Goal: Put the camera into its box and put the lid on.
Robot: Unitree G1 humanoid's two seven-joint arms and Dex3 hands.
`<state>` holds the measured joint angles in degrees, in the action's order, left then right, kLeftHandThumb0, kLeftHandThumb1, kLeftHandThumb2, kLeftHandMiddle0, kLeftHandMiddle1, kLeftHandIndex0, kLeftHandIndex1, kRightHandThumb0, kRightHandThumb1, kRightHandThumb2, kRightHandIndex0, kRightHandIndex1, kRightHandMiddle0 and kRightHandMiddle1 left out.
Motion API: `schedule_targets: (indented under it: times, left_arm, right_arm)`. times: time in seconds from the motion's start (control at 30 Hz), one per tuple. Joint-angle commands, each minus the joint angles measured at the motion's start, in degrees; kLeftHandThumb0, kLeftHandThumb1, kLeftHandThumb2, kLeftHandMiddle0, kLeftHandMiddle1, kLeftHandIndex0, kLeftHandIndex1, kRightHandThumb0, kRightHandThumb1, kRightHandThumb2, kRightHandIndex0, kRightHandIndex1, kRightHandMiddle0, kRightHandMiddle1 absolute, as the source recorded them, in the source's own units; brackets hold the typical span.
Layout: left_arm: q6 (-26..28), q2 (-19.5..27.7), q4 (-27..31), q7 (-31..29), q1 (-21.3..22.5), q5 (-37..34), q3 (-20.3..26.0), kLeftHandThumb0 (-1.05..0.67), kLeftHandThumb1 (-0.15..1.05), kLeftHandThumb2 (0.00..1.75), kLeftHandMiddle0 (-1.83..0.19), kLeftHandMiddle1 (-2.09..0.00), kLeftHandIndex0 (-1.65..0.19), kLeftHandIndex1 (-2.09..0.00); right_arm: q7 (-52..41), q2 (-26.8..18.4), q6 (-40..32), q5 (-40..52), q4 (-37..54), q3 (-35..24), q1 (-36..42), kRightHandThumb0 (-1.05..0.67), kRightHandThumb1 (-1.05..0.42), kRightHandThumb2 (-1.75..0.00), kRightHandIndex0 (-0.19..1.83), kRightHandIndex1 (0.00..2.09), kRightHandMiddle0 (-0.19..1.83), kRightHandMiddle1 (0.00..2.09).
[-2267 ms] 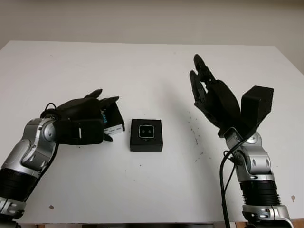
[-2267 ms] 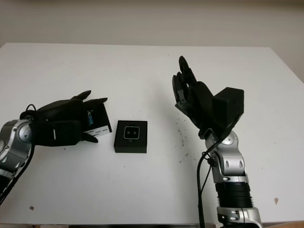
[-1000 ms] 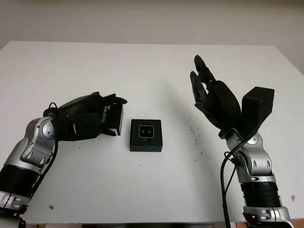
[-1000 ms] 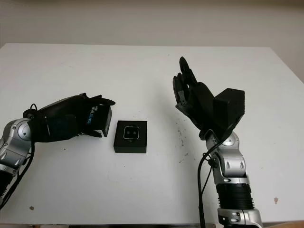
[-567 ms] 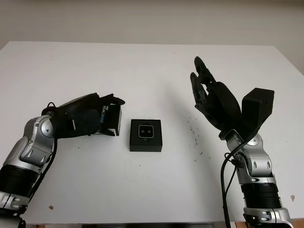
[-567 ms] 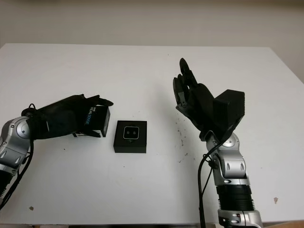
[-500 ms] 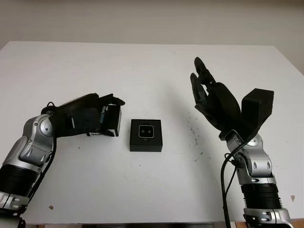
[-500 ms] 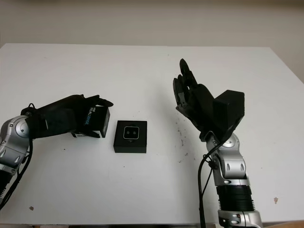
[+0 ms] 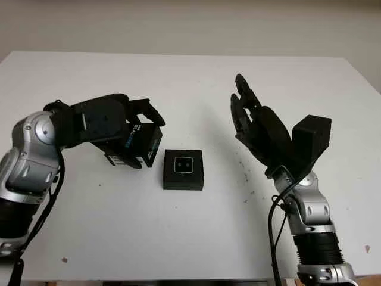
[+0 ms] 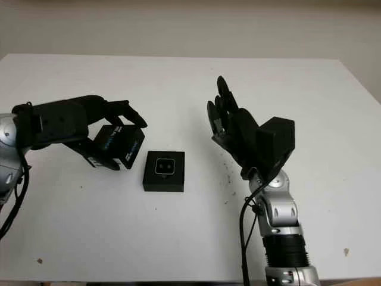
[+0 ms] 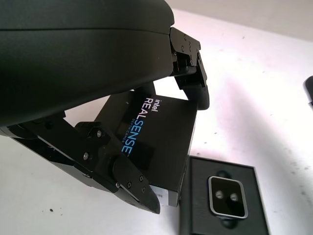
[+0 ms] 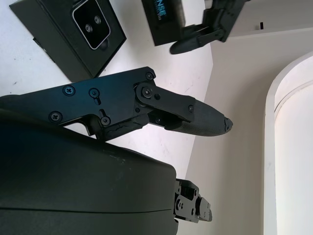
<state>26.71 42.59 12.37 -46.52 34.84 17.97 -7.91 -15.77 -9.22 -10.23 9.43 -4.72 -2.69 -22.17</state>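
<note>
Lifted since half a second ago: the lid (image 9: 138, 145), printed REALSENSE, now clear of the tabletop (image 9: 178, 89) and tilted, clamped in the left hand (image 9: 122, 128) just left of the box (image 9: 183, 170). Camera (image 9: 183, 164): already seated in the open box, lens up. Right hand (image 9: 256, 128): empty, raised right of the box; lid placement judged next.

A white table (image 9: 190, 83), lightly speckled with dark marks, stands against a plain pale wall (image 9: 190, 24).
</note>
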Motion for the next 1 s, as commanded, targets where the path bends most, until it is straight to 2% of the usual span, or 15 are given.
schedule_targets:
  times: [0.0, 0.3, 0.5, 0.6, 0.73, 0.83, 0.97]
  left_arm:
    - [1.76, 0.17, 2.42, -0.16, 1.37, -0.76, 0.99, -0.12, 0.97, 0.06, -0.32, -1.44, -0.29, -1.46]
    - [12.00, -0.94, 7.07, 0.24, 4.61, 0.46, -2.83, -0.13, 0.96, 0.05, -0.33, -1.40, -0.29, -1.45]
    - [17.52, -3.00, 6.56, 0.83, 6.28, 0.08, -5.09, -0.14, 0.96, 0.05, -0.30, -1.61, -0.28, -1.55]
    - [20.11, -4.39, 5.65, 1.50, 7.12, -0.02, -6.19, -0.14, 0.96, 0.05, -0.32, -1.59, -0.26, -1.52]
    - [22.02, -5.74, 4.38, 1.78, 7.91, -0.66, -7.65, -0.14, 0.95, 0.05, -0.35, -1.56, -0.28, -1.52]
    - [23.18, -6.12, 4.46, 1.74, 8.64, -0.56, -9.35, -0.15, 0.95, 0.05, -0.36, -1.54, -0.29, -1.52]
    - [23.36, -6.89, 4.32, 2.15, 8.91, -1.08, -10.21, -0.16, 0.95, 0.05, -0.36, -1.62, -0.29, -1.56]
  right_arm:
    - [0.00, 0.05, 0.33, 0.08, -0.22, -0.14, 0.06, -0.62, -1.05, -0.65, -0.19, 0.00, -0.19, 0.00]
    - [-0.33, 0.67, 2.61, -0.66, -1.90, 0.92, -0.22, -0.65, -1.05, -0.64, -0.19, 0.00, -0.19, 0.00]
    - [1.71, 2.43, 3.09, -1.09, -1.56, 1.54, -0.74, -0.63, -1.05, -0.62, -0.19, 0.00, -0.19, 0.00]
    - [4.32, 4.05, 6.29, -2.15, -1.83, 1.43, -0.56, -0.68, -1.05, -0.60, -0.19, 0.00, -0.19, 0.00]
    - [8.92, 7.12, 7.94, -2.33, -0.20, 0.85, -0.36, -0.67, -1.05, -0.62, -0.19, 0.00, -0.19, 0.00]
    - [10.80, 7.83, 8.28, -3.25, 0.98, 1.21, -0.49, -0.71, -1.05, -0.66, -0.19, 0.00, -0.19, 0.00]
    - [12.28, 8.61, 8.43, -3.51, 1.55, 1.27, -0.69, -0.76, -1.05, -0.68, -0.19, 0.00, -0.19, 0.00]
